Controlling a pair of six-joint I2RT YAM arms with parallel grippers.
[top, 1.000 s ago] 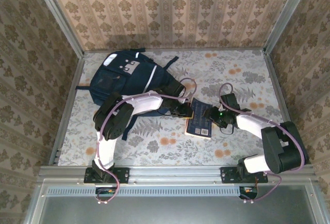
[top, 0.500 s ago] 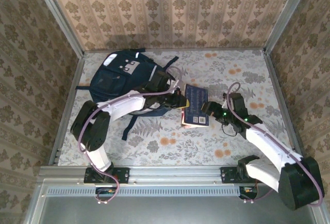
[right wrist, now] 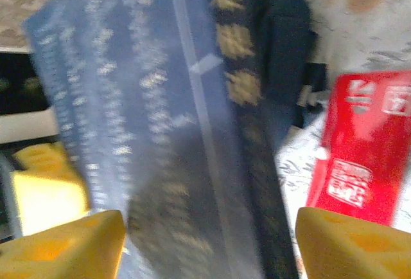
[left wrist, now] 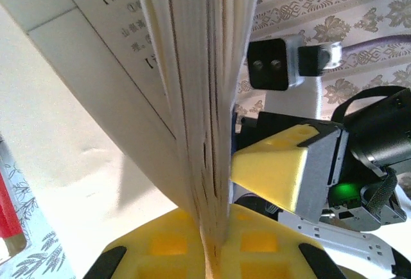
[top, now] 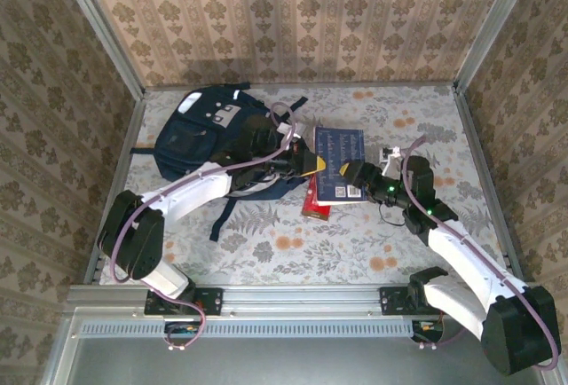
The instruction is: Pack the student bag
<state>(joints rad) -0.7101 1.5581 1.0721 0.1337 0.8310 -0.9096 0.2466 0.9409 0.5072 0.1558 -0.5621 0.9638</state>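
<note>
Left gripper [top: 309, 165]: jaws clenched on the page edge of a blue book [top: 340, 159], holding it raised. Right gripper [top: 348, 172]: jaws released, spread wide at the book's other side. A red book [top: 311, 200] lies below on the desk [top: 426, 234], uncovered since a second ago. The bag [top: 200, 132] lies flat at the far left, its length running toward the desk's middle, its inside hidden. The blue book is outside the bag, farther back than before.

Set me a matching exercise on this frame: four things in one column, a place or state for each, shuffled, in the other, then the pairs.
1. student bag
2. blue book
3. red book
4. right claw

A. flat on the table
B. open
C. held up off the table, clamped in the left claw
D. lying at the table's far left

Pairs: 1-D, 2-C, 3-A, 4-B
</note>
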